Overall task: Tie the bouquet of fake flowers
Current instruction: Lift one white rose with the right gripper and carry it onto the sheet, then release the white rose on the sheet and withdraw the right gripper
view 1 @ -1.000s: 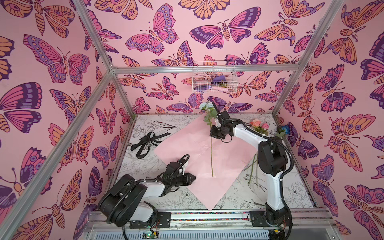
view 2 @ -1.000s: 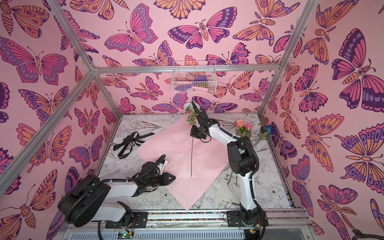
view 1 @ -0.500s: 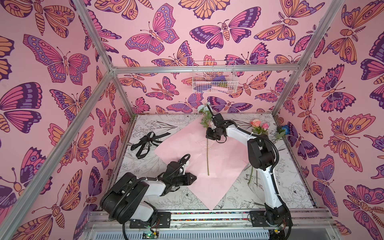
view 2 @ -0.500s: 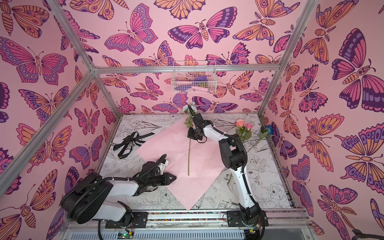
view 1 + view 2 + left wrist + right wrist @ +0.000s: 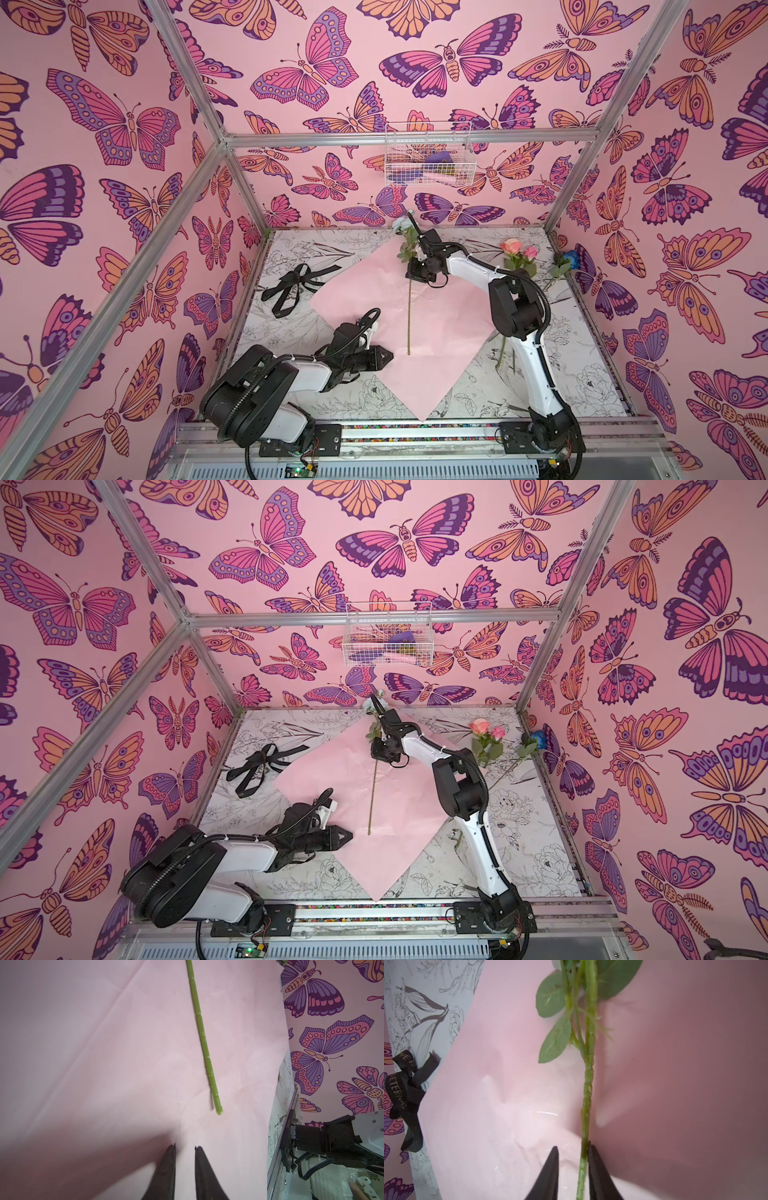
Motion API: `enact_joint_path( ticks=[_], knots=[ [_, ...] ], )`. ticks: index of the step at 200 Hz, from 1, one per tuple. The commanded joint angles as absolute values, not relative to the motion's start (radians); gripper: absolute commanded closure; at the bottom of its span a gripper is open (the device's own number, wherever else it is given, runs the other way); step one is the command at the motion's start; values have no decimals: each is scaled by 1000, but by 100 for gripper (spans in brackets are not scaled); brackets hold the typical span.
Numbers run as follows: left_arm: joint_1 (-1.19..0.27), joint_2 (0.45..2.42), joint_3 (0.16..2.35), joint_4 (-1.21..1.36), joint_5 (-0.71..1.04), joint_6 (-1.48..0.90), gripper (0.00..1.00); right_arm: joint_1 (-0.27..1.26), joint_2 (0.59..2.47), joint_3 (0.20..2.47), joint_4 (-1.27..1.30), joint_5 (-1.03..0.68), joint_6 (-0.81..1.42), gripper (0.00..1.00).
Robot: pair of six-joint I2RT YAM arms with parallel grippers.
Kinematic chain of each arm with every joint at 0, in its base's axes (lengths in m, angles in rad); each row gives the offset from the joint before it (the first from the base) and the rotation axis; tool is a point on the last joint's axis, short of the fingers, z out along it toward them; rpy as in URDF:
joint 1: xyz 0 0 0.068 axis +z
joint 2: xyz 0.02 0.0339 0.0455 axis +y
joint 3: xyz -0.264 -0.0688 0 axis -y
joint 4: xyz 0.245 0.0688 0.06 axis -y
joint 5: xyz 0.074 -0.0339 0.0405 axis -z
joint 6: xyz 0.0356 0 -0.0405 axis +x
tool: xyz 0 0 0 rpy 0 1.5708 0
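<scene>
The fake flowers of the bouquet lie apart. A pale blue-white flower has its long green stem lying down the middle of the pink paper sheet. My right gripper stands over the upper stem, just below the leaves. In the right wrist view the right gripper is open: the stem leans on one finger, with a clear gap to the other. My left gripper rests low at the paper's left edge, open and empty, short of the stem's cut end.
Peach-pink roses and a deep blue flower lie on the table at the back right, off the paper. A black ribbon lies left of the paper. A white wire basket hangs on the back wall.
The right gripper carried the pale flower a little left and down, then its jaws parted from the stem. The left arm has not moved.
</scene>
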State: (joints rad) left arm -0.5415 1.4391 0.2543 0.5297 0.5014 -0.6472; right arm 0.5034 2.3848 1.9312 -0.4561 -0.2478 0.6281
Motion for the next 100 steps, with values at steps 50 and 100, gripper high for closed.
enact_joint_path(
  ticks=[50, 100],
  knots=[
    [-531, 1439, 215, 407, 471, -640, 78, 480, 2264, 1931, -534, -199, 582, 65],
    [-525, 1406, 212, 366, 442, -642, 78, 370, 1946, 1628, -542, -163, 553, 68]
  ],
)
